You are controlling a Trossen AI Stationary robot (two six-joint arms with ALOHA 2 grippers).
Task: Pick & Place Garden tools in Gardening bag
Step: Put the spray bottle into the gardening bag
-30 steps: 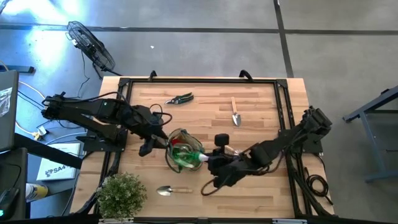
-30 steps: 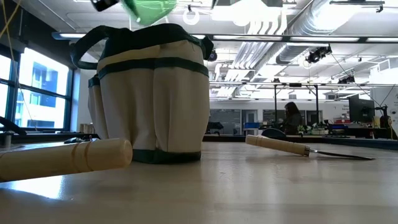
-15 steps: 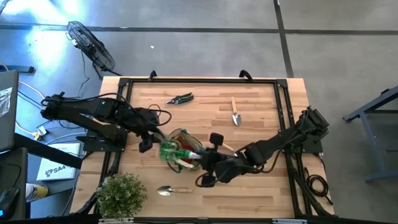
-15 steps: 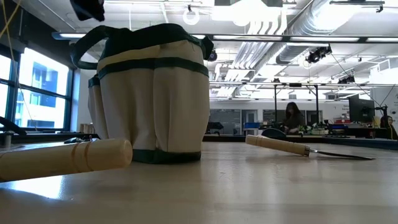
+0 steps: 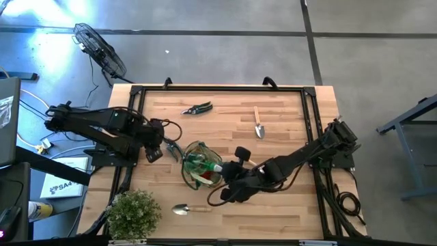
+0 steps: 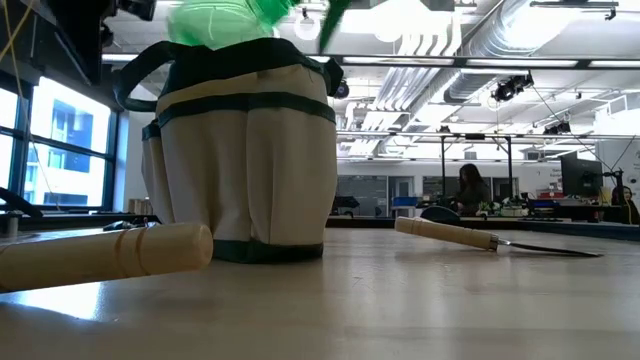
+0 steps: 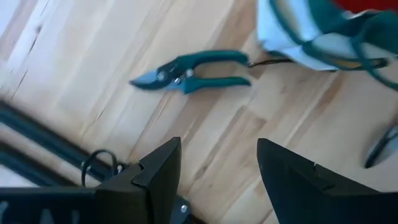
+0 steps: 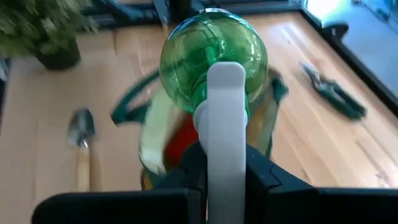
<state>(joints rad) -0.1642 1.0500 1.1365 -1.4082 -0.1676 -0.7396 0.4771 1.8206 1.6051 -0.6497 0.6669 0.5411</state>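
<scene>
Your gardening bag stands upright near the middle of the table, its mouth open; red cloth shows inside it.

Green-and-white piece: a clear green bulb on a white neck, clamped between the fingers of your right gripper and held directly over the bag's mouth. In the low view the bulb sits just above the bag's rim.

Pruning shears: lying flat near the table's far edge, well apart from the bag.

Trowel: far side, right of the shears, blade toward the bag.

Second trowel: near edge, just beside the bushy plant.

Left gripper: fingers spread and empty, hovering beside the bag on its left, above bare wood.
</scene>
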